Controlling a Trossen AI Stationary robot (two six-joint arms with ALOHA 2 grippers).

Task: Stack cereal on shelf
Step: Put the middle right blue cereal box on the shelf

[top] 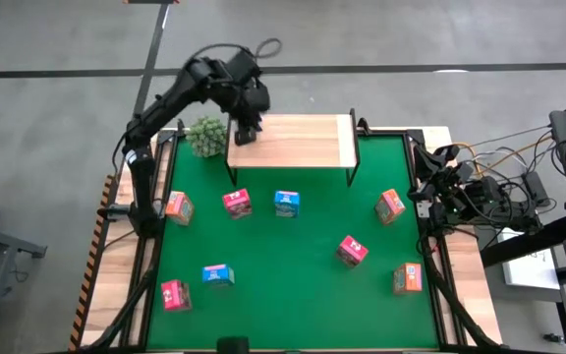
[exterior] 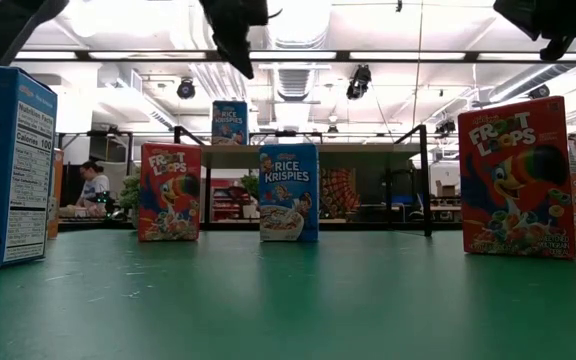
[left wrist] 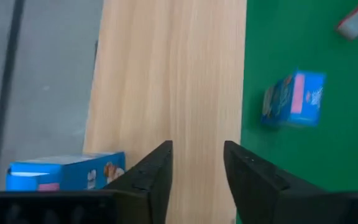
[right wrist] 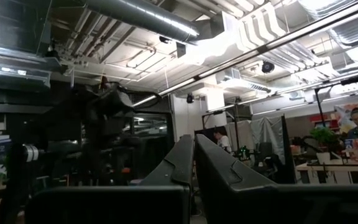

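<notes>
The shelf is a light wooden plank on black legs at the table's far edge. One blue cereal box stands on its left end, also seen in the left wrist view. My left gripper hovers open above the plank just beside that box, with only wood showing between its fingers. Several more cereal boxes stand on the green mat, among them a pink-red one and a blue one. My right gripper is shut and points up into the room, at the table's right edge.
A green plant stands by the shelf's left end, close to my left arm. More boxes lie spread over the mat: left, near left, right. Cables hang off the right side.
</notes>
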